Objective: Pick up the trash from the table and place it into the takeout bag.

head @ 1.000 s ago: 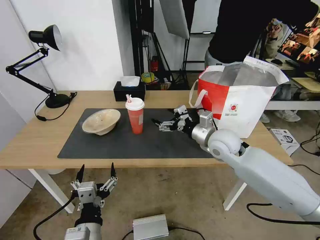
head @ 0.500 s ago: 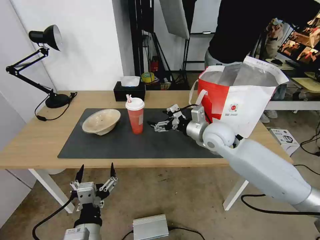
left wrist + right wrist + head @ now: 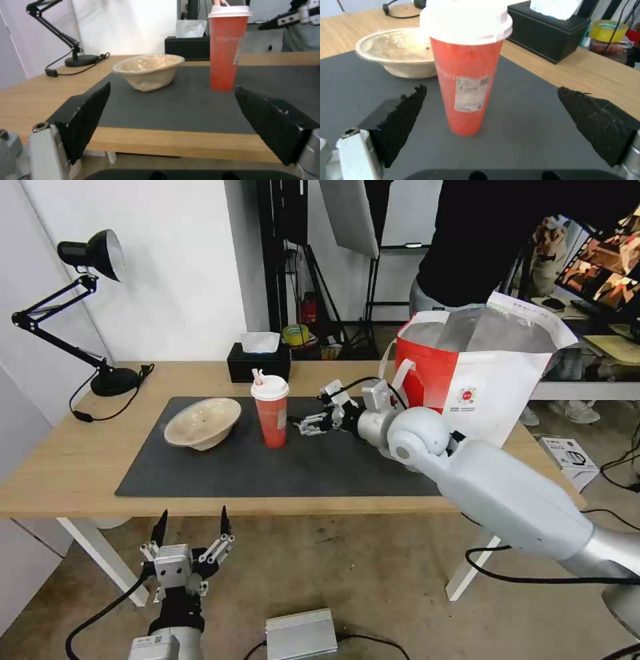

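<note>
Trash on the worktop (image 3: pixel 80 460) is sitting on the dark mat (image 3: pixel 280 467): a red cup (image 3: pixel 271 412) with a white lid and straw is standing upright near the mat's middle, and a beige bowl (image 3: pixel 202 422) is lying tilted just beside it on the robot's left, not touching it. The right gripper (image 3: pixel 301 421) is hovering over the mat just to the right of the cup, its fingers spread wide and pointing at the cup's side, holding nothing; in the right wrist view the cup (image 3: pixel 466 65) is standing between the two black fingertips (image 3: pixel 405 125) but apart from both. The takeout bag (image 3: pixel 477 380) is standing open at the worktop's right end, behind the right arm. The left gripper (image 3: pixel 191 520) is hanging low in front of the worktop's near edge, fingers wide apart and empty. A black tissue box (image 3: pixel 258 360) and a black lamp (image 3: pixel 80 313) are standing along the far side
</note>
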{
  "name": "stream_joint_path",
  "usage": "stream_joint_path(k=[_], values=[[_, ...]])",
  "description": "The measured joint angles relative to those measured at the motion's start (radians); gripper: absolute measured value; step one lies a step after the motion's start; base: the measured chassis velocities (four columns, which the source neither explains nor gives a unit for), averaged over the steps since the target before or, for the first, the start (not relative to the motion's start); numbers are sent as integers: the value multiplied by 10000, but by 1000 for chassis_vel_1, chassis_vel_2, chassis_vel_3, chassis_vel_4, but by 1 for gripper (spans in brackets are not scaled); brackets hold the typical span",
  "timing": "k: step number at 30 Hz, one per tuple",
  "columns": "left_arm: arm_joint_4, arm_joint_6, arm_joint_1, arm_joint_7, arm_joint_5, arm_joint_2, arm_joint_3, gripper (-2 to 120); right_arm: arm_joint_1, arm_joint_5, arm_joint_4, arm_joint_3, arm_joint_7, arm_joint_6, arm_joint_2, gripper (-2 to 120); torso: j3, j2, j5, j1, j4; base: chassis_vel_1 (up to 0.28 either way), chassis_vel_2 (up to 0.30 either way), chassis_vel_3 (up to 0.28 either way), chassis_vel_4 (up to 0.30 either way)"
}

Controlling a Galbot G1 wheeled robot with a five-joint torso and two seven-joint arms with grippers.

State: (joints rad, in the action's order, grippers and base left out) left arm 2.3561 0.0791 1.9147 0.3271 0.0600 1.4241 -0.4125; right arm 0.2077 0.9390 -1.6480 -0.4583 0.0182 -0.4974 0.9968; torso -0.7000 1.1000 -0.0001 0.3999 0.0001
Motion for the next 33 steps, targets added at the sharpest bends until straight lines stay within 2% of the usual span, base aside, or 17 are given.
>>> stream_joint_path(k=[17, 33], values=[[-14, 8, 11, 7, -4, -35, -12, 100, -381, -299, 1031, -320, 2, -16, 1093, 100, 0, 1, 0, 1, 0, 0, 0, 0, 0], [-38, 22, 2, 13, -40, -117, -10, 100, -481, -552, 1616, -420, -39, 33, 1450, 100, 0, 1, 0, 0, -2, 0, 0, 0, 0]])
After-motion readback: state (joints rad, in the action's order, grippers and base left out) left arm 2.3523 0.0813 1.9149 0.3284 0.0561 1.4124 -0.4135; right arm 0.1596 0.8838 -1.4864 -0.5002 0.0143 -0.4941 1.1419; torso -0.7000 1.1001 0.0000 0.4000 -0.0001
